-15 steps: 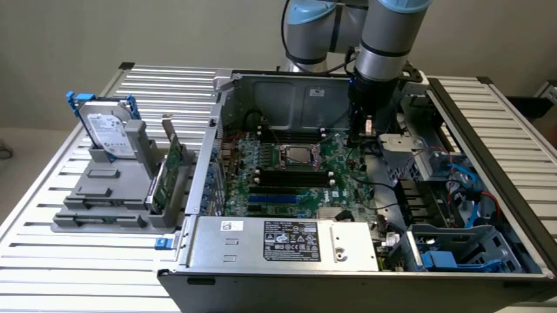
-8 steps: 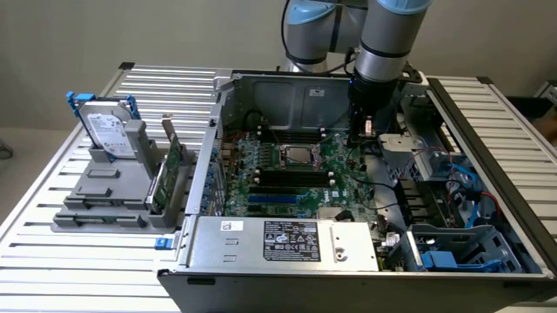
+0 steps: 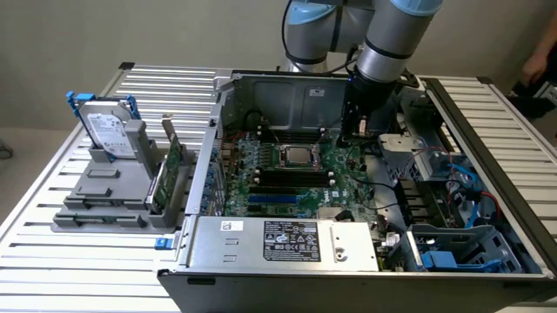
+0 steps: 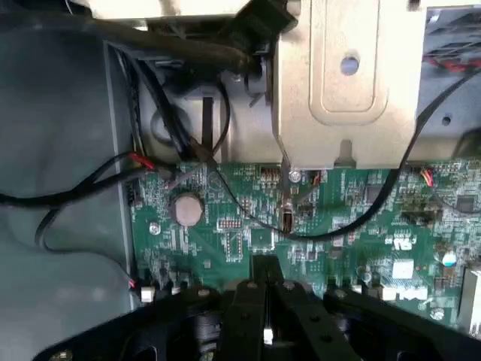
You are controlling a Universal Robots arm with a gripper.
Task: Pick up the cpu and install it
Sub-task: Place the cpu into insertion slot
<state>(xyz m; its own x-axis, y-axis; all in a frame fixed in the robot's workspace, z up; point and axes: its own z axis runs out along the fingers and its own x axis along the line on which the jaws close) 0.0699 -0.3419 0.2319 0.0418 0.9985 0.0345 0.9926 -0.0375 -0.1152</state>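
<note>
The cpu (image 3: 299, 154) is a small silver-beige square lying flat within the metal frame of the socket on the green motherboard (image 3: 287, 189), in the middle of the open computer case. My gripper (image 3: 353, 139) hangs low inside the case, just off the cpu toward the exterior view's right and apart from it. In the wrist view the black fingers (image 4: 248, 301) are pressed together over the motherboard (image 4: 346, 218), so my gripper (image 4: 264, 272) is shut, and nothing shows between them.
A silver hard drive (image 3: 108, 132) with a blue bracket stands on a grey fixture (image 3: 109, 195) at the exterior view's left. A power supply (image 3: 283, 242) fills the case's front. A metal cage (image 3: 402, 151), cables (image 4: 90, 180) and a coin battery (image 4: 188, 209) lie close by. A person's hand (image 3: 537, 64) is at the right edge.
</note>
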